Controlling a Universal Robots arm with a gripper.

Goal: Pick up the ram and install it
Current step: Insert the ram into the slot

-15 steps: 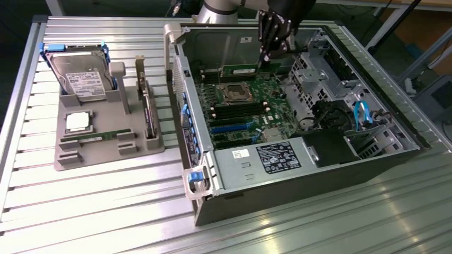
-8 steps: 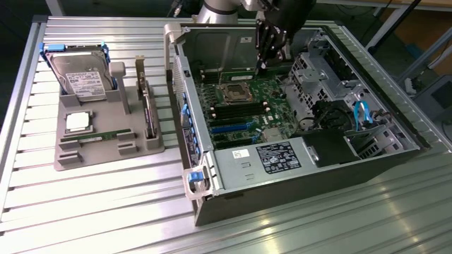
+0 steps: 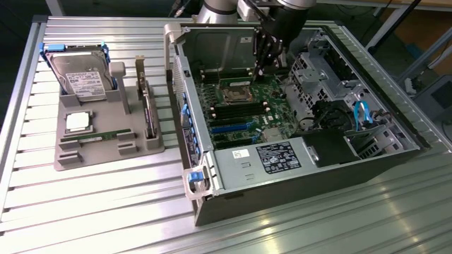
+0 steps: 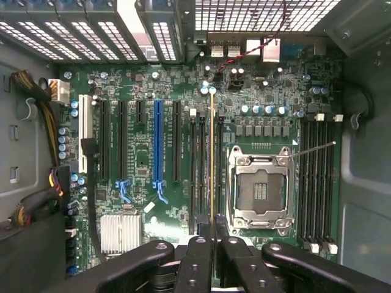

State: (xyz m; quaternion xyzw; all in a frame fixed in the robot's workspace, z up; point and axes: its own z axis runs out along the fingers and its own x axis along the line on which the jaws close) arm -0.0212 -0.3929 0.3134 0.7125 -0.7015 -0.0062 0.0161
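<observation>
ram (image 4: 212, 159) clamped edge-on in gripper (image 4: 212, 231), over motherboard (image 4: 174, 204). likely light, stiff, brittle; hold the long edge, off chips and contacts.

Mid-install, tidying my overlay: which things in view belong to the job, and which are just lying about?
Job: ram, edge-on, clamped in the fingers; memory slots on the motherboard.
Lying about: hard drive, processor chip, spare ram stick, bracketed card, all on the grey tray.
</observation>
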